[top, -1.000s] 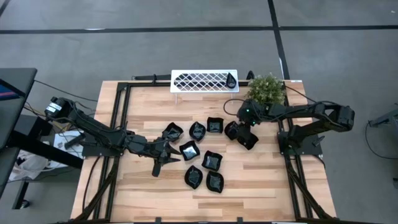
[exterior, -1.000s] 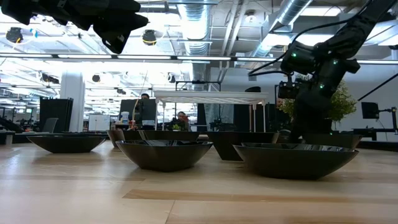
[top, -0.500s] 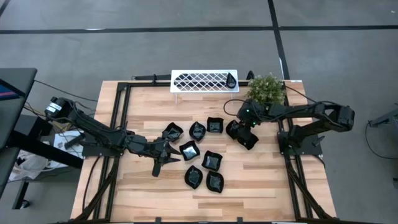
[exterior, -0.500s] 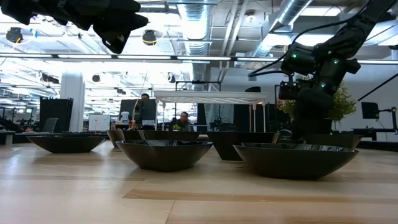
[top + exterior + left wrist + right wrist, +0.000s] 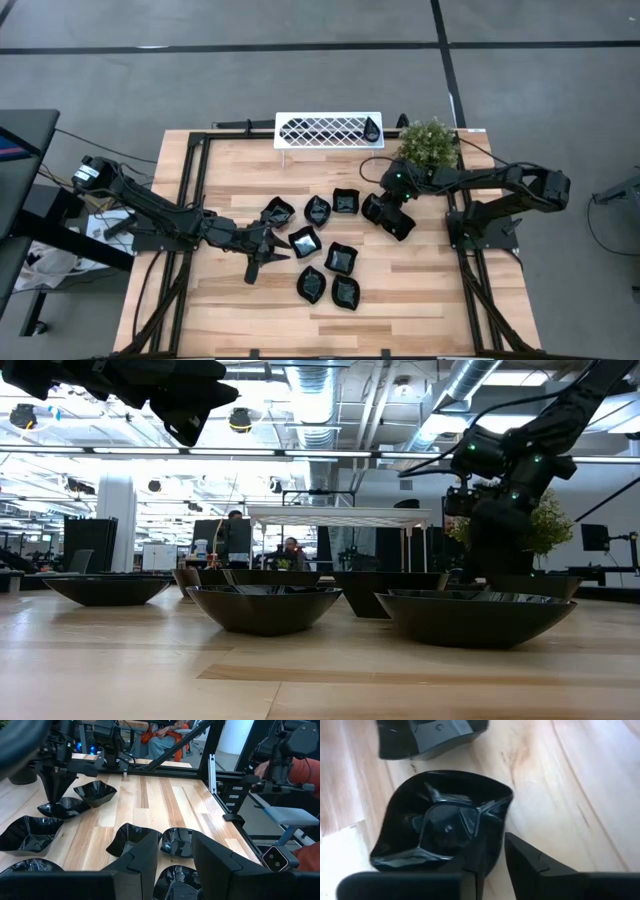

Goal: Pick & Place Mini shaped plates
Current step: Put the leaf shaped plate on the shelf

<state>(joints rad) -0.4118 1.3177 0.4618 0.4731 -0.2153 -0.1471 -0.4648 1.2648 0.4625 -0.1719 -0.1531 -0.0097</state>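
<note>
Overhead, a pale wooden slatted table (image 5: 250, 170) fills the centre of the frame, with the small glossy black shaped plates (image 5: 325, 250) clustered just right of centre. Nine or so lie loose on the boards: three in a row across the middle, a scalloped one (image 5: 278, 211) at the left end of that row, and four below them toward the lower centre.

Right gripper (image 5: 386, 212) sits at the right edge of the cluster, right of centre frame, down at a wavy-rimmed black dish (image 5: 442, 822). In the right wrist view one dark finger (image 5: 530, 865) lies outside the dish's rim and the other inside the bowl, the jaws drawn narrow across the rim; whether the rim is actually pinched cannot be told. The dish rests on the wood.

Left gripper (image 5: 262, 258) hangs left of centre, just beside the square dish (image 5: 305, 241), fingers parted and holding nothing. The left wrist view shows its two fingers (image 5: 145, 855) spread over several dishes.

White lattice rack (image 5: 327, 129) stands at the upper centre edge of the table, one dark teardrop dish (image 5: 372, 126) at its right end. Green potted plant (image 5: 428, 141) sits just right of the rack.

People sit in the room beyond the table in the low view.
</note>
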